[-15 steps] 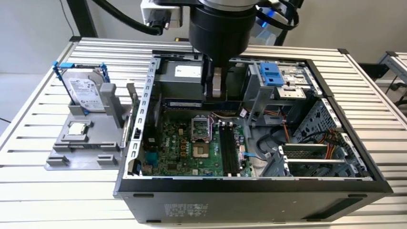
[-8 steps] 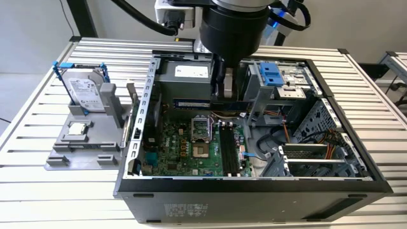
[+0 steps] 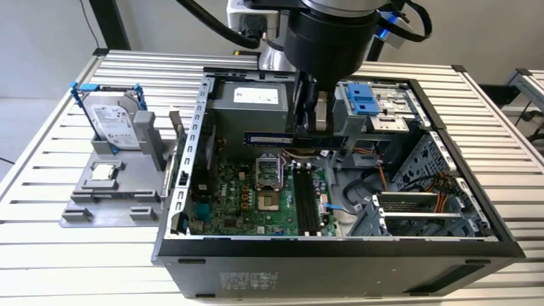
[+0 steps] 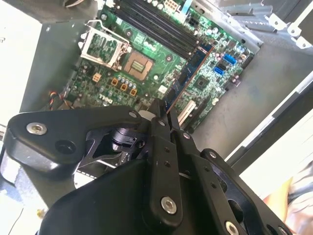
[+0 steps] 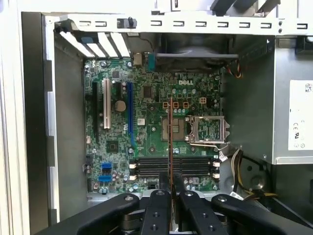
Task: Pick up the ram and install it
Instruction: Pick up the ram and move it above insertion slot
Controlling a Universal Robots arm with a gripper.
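The gripper (image 3: 313, 132) was clamped on the ram (image 3: 270, 138), holding it level above the motherboard (image 3: 246, 194) at the centre of the exterior view. The stick's long axis ran from the exterior view's left to its right, crosswise to the black memory slots (image 3: 304, 197) below and apart from them. In the first wrist view the ram (image 5: 170, 142) showed edge-on between the fingers. The arm (image 3: 332, 32) reached straight down from the top of the frame into the open computer case (image 3: 340, 255). At the exterior view's left, a grey fixture (image 3: 111, 207) carried a hard drive (image 3: 114, 121) standing upright and a processor (image 3: 103, 171) lying flat.
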